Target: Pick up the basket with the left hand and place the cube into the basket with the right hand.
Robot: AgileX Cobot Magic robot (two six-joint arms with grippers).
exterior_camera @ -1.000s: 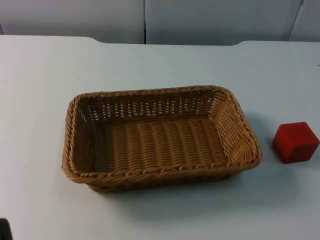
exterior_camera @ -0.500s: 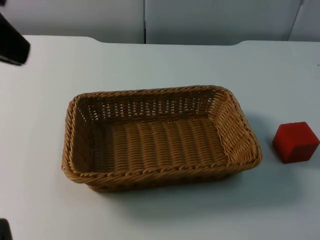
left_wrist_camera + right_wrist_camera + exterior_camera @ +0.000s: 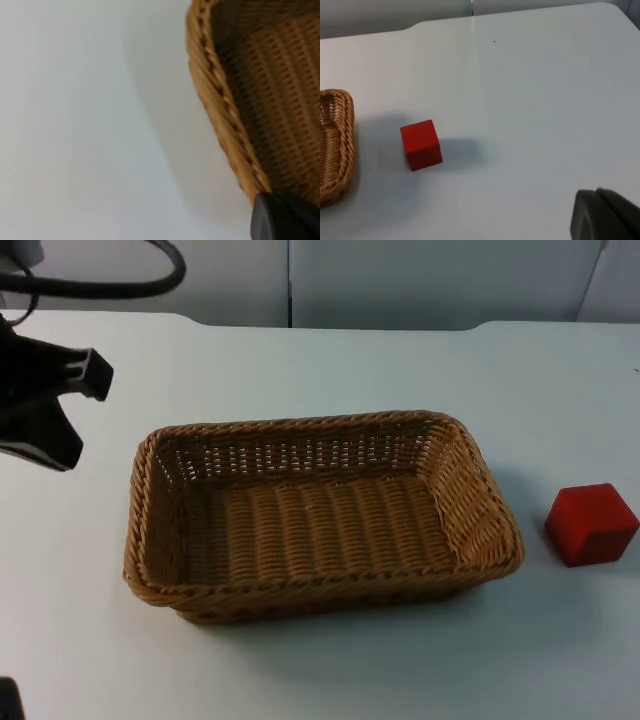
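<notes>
Two task things, top view: a woven brown basket (image 3: pixel 320 515) and a red cube (image 3: pixel 591 524), both resting on the white surface (image 3: pixel 320 670).
Basket, top view: rectangular, upright, its long sides running across the picture, near the middle of the surface, nothing inside it.
Cube, top view: on the surface off the basket's right short end, near it but not touching.
Left tool, top view: the left tool (image 3: pixel 75 415) is beyond the basket's far left corner, apart from the rim, its two black fingers closed together.
Backdrop, top view: a grey partition wall (image 3: pixel 420 280) stands at the far edge of the surface.
Basket, left wrist view: the braided rim and one rounded corner of the basket (image 3: pixel 220 100) run diagonally, with the woven floor inside it and bare surface (image 3: pixel 75 125) outside.
Left tool, left wrist view: a black fingertip of the left tool (image 3: pixel 285 217) sits close over the rim; whether it touches the rim cannot be told.
Cube, right wrist view: the cube (image 3: pixel 421 144) stands on the surface (image 3: pixel 545 100), just beside the basket's end (image 3: pixel 337 145), with a gap between them.
Right tool, right wrist view: a black fingertip of the right tool (image 3: pixel 605 217) is over bare surface, well apart from the cube; whether this tool is apart or together cannot be told.
</notes>
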